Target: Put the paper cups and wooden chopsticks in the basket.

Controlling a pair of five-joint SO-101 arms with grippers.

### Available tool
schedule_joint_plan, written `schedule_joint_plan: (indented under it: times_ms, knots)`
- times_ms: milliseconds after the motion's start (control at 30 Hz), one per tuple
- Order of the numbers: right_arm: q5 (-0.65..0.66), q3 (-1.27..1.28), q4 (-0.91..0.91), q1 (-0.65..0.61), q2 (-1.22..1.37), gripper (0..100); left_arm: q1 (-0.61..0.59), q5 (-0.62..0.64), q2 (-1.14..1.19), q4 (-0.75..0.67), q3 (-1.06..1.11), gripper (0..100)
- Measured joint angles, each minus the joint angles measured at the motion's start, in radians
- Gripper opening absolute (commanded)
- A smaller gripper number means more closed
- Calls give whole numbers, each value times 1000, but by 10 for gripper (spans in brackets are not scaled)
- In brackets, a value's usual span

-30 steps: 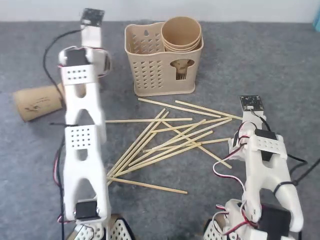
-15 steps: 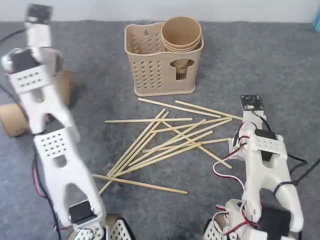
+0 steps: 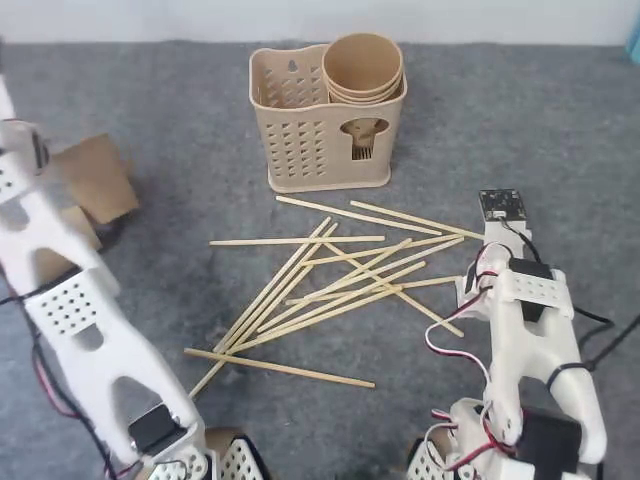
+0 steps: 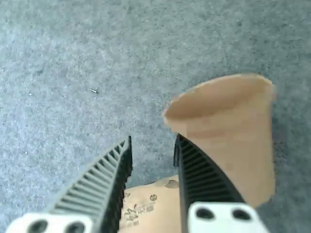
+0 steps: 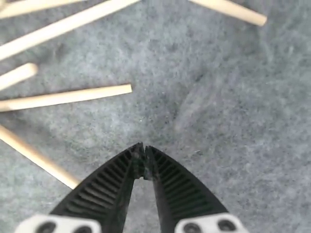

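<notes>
A brown paper cup (image 3: 98, 178) lies tilted on the grey carpet at the far left, partly behind my left arm (image 3: 60, 300). In the left wrist view my left gripper (image 4: 153, 141) is part open, well above the carpet. One finger (image 4: 199, 174) crosses the cup (image 4: 233, 136), and a printed brown cup surface (image 4: 146, 213) shows between the jaws near their base. Several wooden chopsticks (image 3: 330, 275) lie scattered mid-table. The beige basket (image 3: 300, 135) at the back holds stacked cups (image 3: 362, 62). My right gripper (image 5: 144, 148) is shut, low over the carpet by chopstick ends (image 5: 63, 97).
My right arm (image 3: 525, 320) stands at the front right, beside the chopstick pile. Open carpet lies between the cup and the basket, and right of the basket.
My left arm has swung from beside the basket out to the table's left edge. The paper cup has shifted and turned a little. The right arm has not moved.
</notes>
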Motion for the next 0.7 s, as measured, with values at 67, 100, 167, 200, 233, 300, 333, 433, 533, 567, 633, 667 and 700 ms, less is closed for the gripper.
schedule_joint_plan:
  times_ms: [67,100,167,200,233,300,333,433,533,567,633,667,700]
  knots:
    - [0,0,0,0,0,8,0,-14,-35,0,60,133]
    - [0,0,0,0,0,8,0,-20,-60,0,100,133]
    - [0,0,0,0,0,8,2,-26,-117,0,201,133]
    - [0,0,0,0,0,8,2,-26,-149,0,261,133]
    - [0,0,0,0,0,8,2,-26,-186,0,324,133]
    - [0,0,0,0,0,8,11,-26,-262,0,456,133]
    - [0,0,0,0,0,8,17,-29,-305,0,520,133]
    - [0,0,0,0,0,8,40,-48,-433,0,707,133]
    - [0,0,0,0,0,8,64,-54,-540,0,804,136]
    - [0,0,0,0,0,8,71,-54,-568,0,809,136]
    - [0,0,0,0,0,8,77,-52,-605,-9,810,137]
    - [0,0,0,0,0,8,78,-38,-609,-29,810,137]
    - [0,0,0,0,0,8,78,-20,-609,-51,812,137]
